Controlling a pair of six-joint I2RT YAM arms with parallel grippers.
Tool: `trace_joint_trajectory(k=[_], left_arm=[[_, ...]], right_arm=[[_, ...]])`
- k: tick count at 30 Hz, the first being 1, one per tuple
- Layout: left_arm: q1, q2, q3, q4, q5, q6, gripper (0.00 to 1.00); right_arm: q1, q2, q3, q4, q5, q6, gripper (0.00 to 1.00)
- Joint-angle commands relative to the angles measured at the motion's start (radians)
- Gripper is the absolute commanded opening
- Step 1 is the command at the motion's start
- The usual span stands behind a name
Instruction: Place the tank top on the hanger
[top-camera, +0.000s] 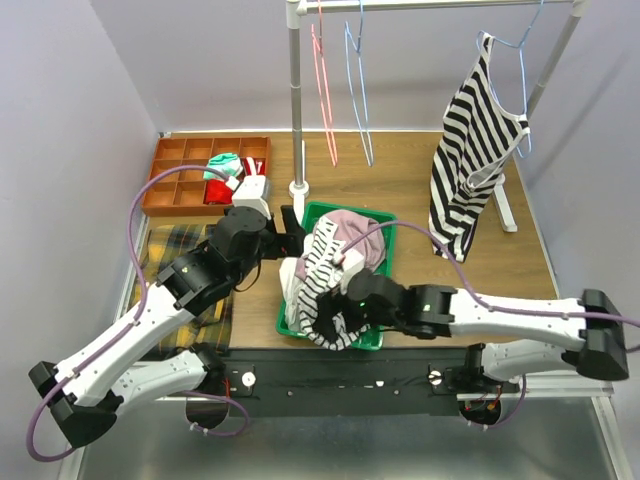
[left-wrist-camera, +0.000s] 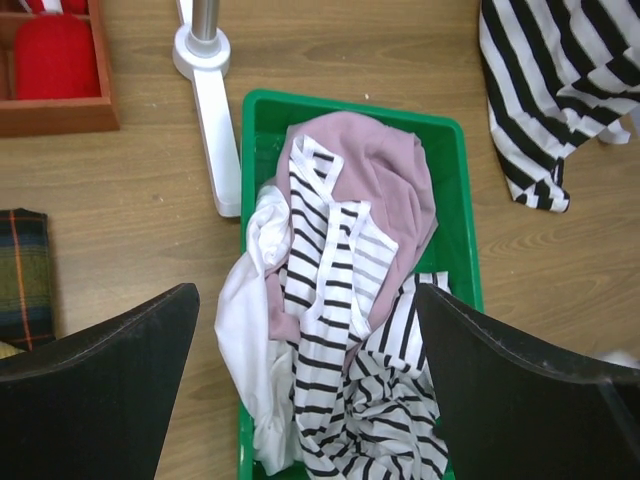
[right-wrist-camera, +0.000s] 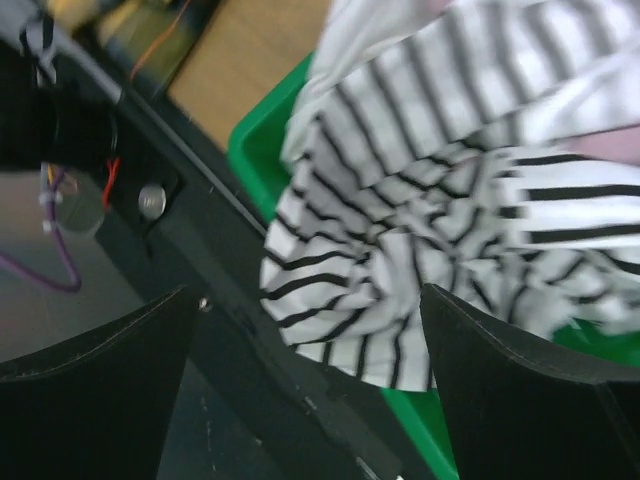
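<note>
1. Left gripper (left-wrist-camera: 305, 290): jaws spread wide with nothing between them. It hovers over the green bin (left-wrist-camera: 462, 200), looking down on the heap of clothes.
2. Right gripper (right-wrist-camera: 308, 292): jaws equally wide, gripping nothing. It sits low over the bin's near edge, and striped cloth shows between the fingers. This view is blurred, so it cannot be determined whether the fingers touch the cloth.
3. Tank top (left-wrist-camera: 322, 330): lies crumpled in the bin, tangled with a pink garment (left-wrist-camera: 385, 180). Its near part spills over the bin's near rim.
4. Hanger (top-camera: 358, 100): light-blue wire, hanging bare on the rail at the back. It is just beside a pink-red hanger (top-camera: 325, 100) and well apart from both grippers.
5. Bold-striped top (top-camera: 475, 150): hangs at the rail's right end.
</note>
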Motion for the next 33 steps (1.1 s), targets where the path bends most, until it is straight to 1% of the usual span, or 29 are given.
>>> trace_joint_trajectory(k=[1,4,5,7,11,14,16,18,20,21,22,24,25,28,33], left_arm=[[0.015,-0.014,0.129,-0.04,-0.073,0.023,0.99],[0.019,0.003,0.198,-0.068,-0.09,0.048,0.99],[0.022,0.002,0.209,-0.077,-0.093,0.049,0.99],[0.025,0.002,0.229,-0.077,-0.092,0.06,0.99],[0.027,0.008,0.239,-0.081,-0.087,0.071,0.99],[0.032,0.017,0.246,-0.088,-0.083,0.075,0.99],[0.033,0.02,0.244,-0.088,-0.083,0.077,0.99],[0.035,0.023,0.246,-0.089,-0.08,0.081,0.99],[0.036,0.025,0.247,-0.091,-0.081,0.081,0.99],[0.036,0.023,0.247,-0.089,-0.083,0.083,0.99],[0.038,0.023,0.246,-0.089,-0.083,0.084,0.99],[0.041,0.023,0.246,-0.091,-0.084,0.086,0.99],[0.042,0.025,0.246,-0.091,-0.084,0.088,0.99],[0.044,0.023,0.244,-0.089,-0.083,0.088,0.99],[0.048,0.018,0.236,-0.091,-0.081,0.089,0.99]], right_arm=[[0.103,0.147,0.062,0.116,-0.139,-0.037,1.0],[0.117,0.253,0.065,0.225,-0.202,-0.013,1.0],[0.123,0.28,0.073,0.238,-0.231,-0.01,1.0],[0.149,0.355,0.112,0.236,-0.217,-0.011,1.0],[0.173,0.44,0.145,0.279,-0.246,-0.005,1.0],[0.192,0.48,0.187,0.249,-0.214,-0.016,1.0],[0.215,0.48,0.211,0.206,-0.108,-0.026,1.0],[0.222,0.468,0.247,0.14,-0.038,-0.03,1.0],[0.224,0.452,0.243,0.152,-0.059,-0.04,1.0],[0.224,0.452,0.235,0.194,-0.091,-0.043,1.0],[0.222,0.463,0.231,0.204,-0.145,-0.039,1.0],[0.227,0.53,0.243,0.189,-0.162,-0.039,1.0],[0.239,0.553,0.266,0.175,-0.141,-0.039,1.0],[0.242,0.596,0.27,0.169,-0.139,-0.028,1.0],[0.227,0.609,0.244,0.141,-0.075,0.012,1.0]])
